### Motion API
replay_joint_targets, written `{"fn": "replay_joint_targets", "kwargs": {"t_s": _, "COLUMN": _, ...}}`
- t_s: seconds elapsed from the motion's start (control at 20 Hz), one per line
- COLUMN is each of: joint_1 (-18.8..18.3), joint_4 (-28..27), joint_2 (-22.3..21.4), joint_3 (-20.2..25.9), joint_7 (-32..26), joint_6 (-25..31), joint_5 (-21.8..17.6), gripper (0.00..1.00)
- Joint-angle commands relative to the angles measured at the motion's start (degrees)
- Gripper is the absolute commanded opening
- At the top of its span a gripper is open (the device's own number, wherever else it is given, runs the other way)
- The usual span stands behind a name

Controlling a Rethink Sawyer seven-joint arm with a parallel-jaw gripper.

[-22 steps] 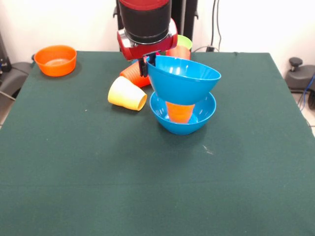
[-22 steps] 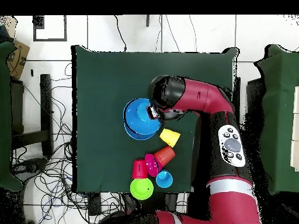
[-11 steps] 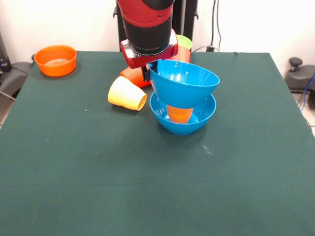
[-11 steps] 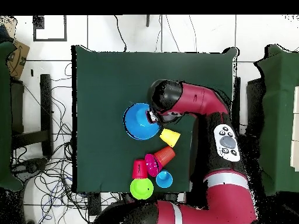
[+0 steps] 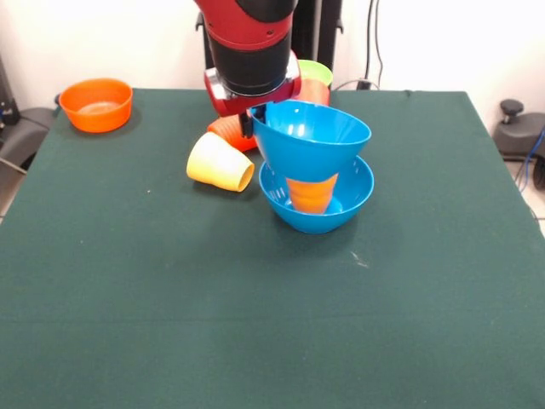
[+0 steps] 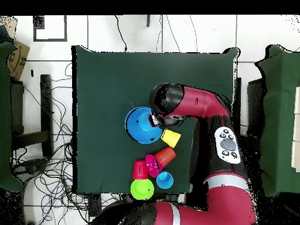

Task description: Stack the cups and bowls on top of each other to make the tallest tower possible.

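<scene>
An upper blue bowl (image 5: 312, 138), glossy and tilted, is pinched at its rim by the gripper (image 5: 249, 122) and held just above a lower blue bowl (image 5: 317, 201), in which an upright orange cup (image 5: 312, 192) stands. A pale yellow cup (image 5: 220, 162) lies tipped beside the lower bowl. Bare green table (image 5: 255, 324) is seen in front of that bowl.

We see a dark green table (image 5: 170, 307) — cables (image 6: 53, 170) sprawl over the tiled floor (image 6: 176, 32) beside it.
</scene>
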Motion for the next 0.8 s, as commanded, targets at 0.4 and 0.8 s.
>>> {"fn": "replay_joint_targets", "kwargs": {"t_s": 0.4, "joint_1": 1.9, "joint_4": 6.2, "joint_2": -2.1, "joint_3": 1.4, "joint_7": 11.0, "joint_6": -9.5, "joint_5": 1.0, "gripper": 0.00}}
{"fn": "replay_joint_targets", "kwargs": {"t_s": 0.8, "joint_1": 3.2, "joint_4": 7.8, "joint_2": -1.5, "joint_3": 0.3, "joint_7": 12.2, "joint_6": -12.3, "joint_5": 0.3, "gripper": 0.00}}
